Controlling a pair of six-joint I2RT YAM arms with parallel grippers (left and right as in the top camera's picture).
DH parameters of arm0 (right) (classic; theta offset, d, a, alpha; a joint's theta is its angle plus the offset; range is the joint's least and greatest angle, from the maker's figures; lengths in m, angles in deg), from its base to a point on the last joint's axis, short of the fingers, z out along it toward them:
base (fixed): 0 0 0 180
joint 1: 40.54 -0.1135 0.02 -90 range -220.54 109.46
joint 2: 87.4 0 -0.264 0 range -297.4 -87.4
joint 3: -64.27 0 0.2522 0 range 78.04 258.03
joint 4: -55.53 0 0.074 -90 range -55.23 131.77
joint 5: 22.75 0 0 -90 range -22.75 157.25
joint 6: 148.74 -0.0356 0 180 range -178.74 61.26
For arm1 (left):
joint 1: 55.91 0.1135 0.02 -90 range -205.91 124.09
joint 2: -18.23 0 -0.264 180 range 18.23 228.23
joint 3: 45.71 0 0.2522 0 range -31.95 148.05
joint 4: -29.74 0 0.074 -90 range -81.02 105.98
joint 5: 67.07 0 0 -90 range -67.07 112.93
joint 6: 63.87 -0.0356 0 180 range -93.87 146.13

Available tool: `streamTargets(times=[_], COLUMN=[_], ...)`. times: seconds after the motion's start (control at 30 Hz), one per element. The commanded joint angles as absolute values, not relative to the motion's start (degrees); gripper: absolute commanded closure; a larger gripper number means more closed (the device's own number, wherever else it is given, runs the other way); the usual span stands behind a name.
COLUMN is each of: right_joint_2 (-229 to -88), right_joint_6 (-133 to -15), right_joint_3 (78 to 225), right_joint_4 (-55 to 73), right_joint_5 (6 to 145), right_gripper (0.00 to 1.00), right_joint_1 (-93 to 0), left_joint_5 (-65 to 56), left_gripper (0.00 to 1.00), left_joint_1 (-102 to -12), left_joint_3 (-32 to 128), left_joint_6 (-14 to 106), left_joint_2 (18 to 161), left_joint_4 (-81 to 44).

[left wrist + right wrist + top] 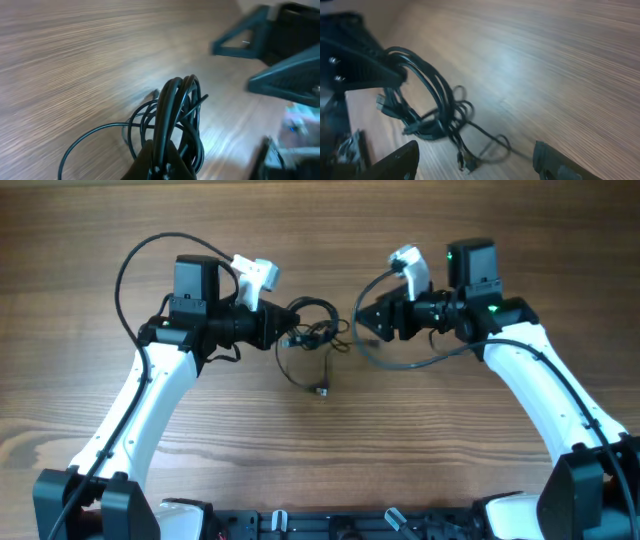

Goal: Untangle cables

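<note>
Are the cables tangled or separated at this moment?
Tangled: the cables form one knotted bundle of crossing loops, gripped by the left end effector; neither cord lies separate.

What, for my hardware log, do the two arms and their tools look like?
The left arm and right arm match: white links, black joints. The left tool and right tool are dark with wedge-shaped fingers. A black cable loops off each arm; a green light shows on the right.
</note>
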State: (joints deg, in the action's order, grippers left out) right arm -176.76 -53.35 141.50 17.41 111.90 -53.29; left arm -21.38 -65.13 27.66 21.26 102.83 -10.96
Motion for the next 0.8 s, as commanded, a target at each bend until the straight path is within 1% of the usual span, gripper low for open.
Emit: streamTargets(times=[0.0, 0.03, 0.13, 0.17, 0.2, 0.27, 0.37, 0.43, 0.53, 0.6, 0.63, 0.7, 0.77], right_joint_2=[-178.38, -178.64, -179.69, -179.93, -180.2, -180.2, -180.2, -180.2, -180.2, -180.2, -180.2, -180.2, -180.2], right_joint_6=[-49.24, -49.24, -49.28, -49.28, -49.72, -51.67, -51.88, -54.9, -56.23, -62.18, -66.83, -74.55, -77.94], right_joint_3=[141.32, 141.32, 141.32, 141.32, 141.32, 141.32, 141.32, 141.34, 141.34, 141.34, 141.34, 141.34, 141.34], right_joint_4=[17.55, 17.52, 17.33, 17.28, 17.15, 16.32, 14.27, 12.8, 11.38, 10.81, 10.62, 9.66, 8.82], right_joint_5=[114.15, 112.59, 110.56, 110.15, 108.68, 104.27, 100.75, 97.23, 93.89, 86.72, 81.84, 76.4, 75.85], right_gripper=[0.28, 0.3, 0.44, 0.56, 0.74, 0.89, 0.92, 0.95, 0.95, 0.95, 0.95, 0.95, 0.95], right_joint_1=[-56.92, -57.75, -60.57, -61.33, -61.77, -61.9, -61.84, -61.16, -59.8, -58.27, -57.16, -54.73, -52.64], left_joint_5=[-28.7, -28.7, -28.68, -28.68, -28.66, -28.42, -25.64, -21.71, -19.07, -13.82, -9.6, -1.91, -0.53], left_gripper=[0.96, 0.96, 0.96, 0.97, 0.96, 0.96, 0.96, 0.96, 0.96, 0.96, 0.96, 0.96, 0.96], left_joint_1=[-65.17, -65.17, -65.17, -65.17, -65.17, -65.17, -65.17, -65.15, -65.11, -65.11, -65.11, -65.11, -65.11], left_joint_3=[28.04, 28.04, 28.06, 28.04, 28.04, 28.04, 28.04, 28.04, 28.04, 28.04, 28.04, 28.04, 28.04], left_joint_6=[15.14, 15.14, 15.17, 15.17, 15.17, 15.17, 15.25, 16.35, 18.77, 23.69, 26.95, 33.39, 35.86], left_joint_2=[102.72, 102.72, 102.72, 102.72, 102.72, 102.72, 102.72, 102.72, 102.72, 102.72, 102.72, 102.72, 102.72], left_joint_4=[-10.78, -10.76, -10.78, -10.81, -10.78, -10.78, -11.26, -12.16, -12.23, -12.27, -12.29, -12.29, -12.23])
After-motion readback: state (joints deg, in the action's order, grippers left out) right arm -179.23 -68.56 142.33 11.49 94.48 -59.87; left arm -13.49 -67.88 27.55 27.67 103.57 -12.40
